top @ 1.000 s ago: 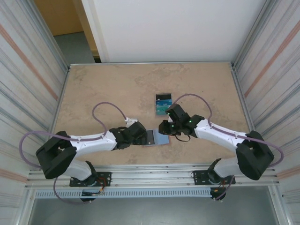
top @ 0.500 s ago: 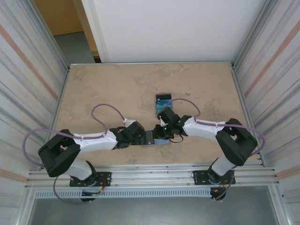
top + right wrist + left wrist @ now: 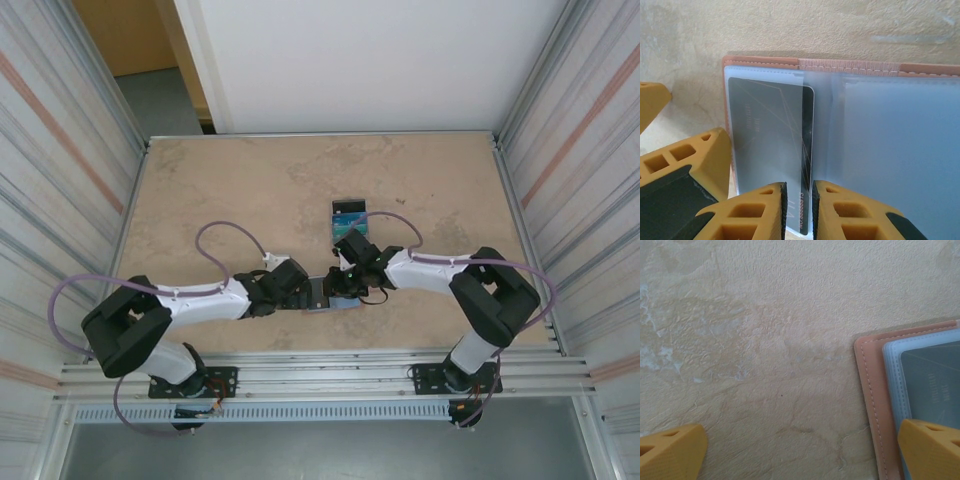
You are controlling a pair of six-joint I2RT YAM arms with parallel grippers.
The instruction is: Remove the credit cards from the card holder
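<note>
Currently the card holder point(image 3: 765, 61) is lying open and flat on the table point(image 3: 230, 180), near the front edge between the two arms. One dark credit card point(image 3: 765, 130) is sitting in its left clear sleeve, with the long inner edge poking out. The right gripper point(image 3: 800, 210) is hovering over that exposed edge with its jaws drawn nearly together, leaving only a slit. Whether they are pinching the card or just pressing on it is not clear. The left gripper point(image 3: 800, 449) is standing wide open, with one finger point(image 3: 930, 447) coming down on the holder's leather border, probably to pin it. The card is looking thin, stiff, light and slick, and the sleeve may be clinging to it. The protruding long edge is the best place to hold, pulling straight out of the sleeve.
</note>
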